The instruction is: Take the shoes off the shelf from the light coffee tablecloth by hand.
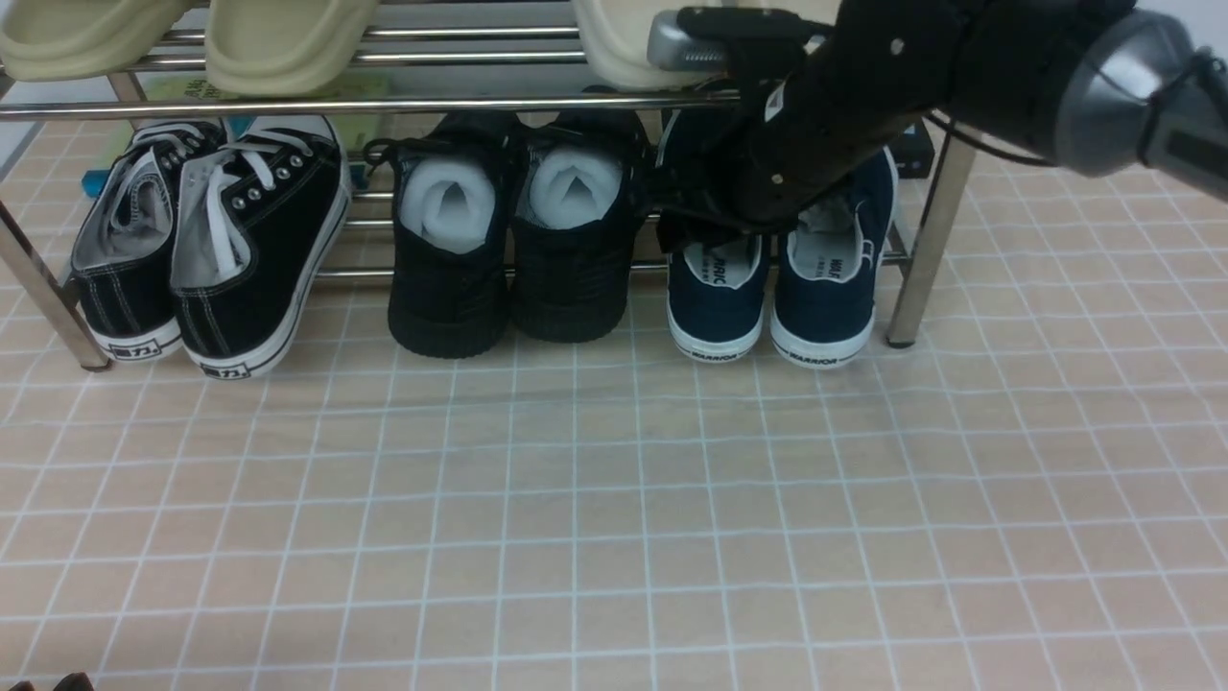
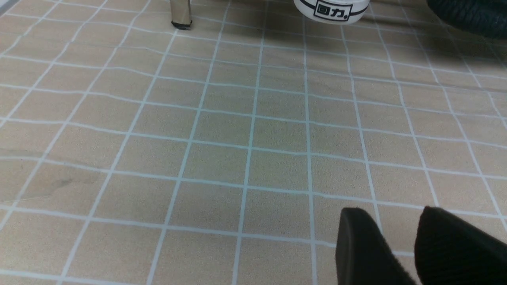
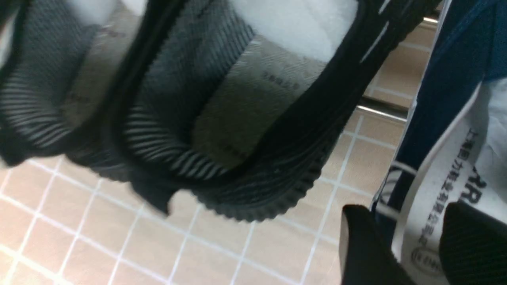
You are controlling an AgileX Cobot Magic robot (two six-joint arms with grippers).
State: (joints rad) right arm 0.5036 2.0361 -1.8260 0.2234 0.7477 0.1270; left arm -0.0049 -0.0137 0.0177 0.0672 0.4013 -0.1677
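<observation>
- Nearest to us, the left gripper (image 2: 392,213) hangs low over bare cloth at the near left edge of the workspace. Its jaws stand apart with nothing between them.
- The light coffee tablecloth (image 1: 614,499) lies open from there to the foot of the rack.
- The shoes (image 1: 823,297) sit side by side at the right end of the lower tier of the shelf (image 1: 916,259). Their heels face us, down at the cloth, and their toes point back into the rack, so each long axis runs straight away from us.
- The right gripper (image 1: 705,230) reaches in under the upper bar to the heel opening of the left shoe of the pair. Its jaws are spread wide and straddle the heel collar, one finger (image 3: 364,245) outside the navy wall and the other over the printed white lining. We judge the collar not yet pinched.
- The right arm is at the shoes and the left arm is well apart from them, so the grasp falls to the right arm. We judge the pull should run along the long axis, toward us, and stay below the upper bar.
- The black shoes (image 1: 518,250) stand just beside the pair on its left and could be dragged along.
- The pale slippers (image 1: 278,38) rest on the upper tier.
</observation>
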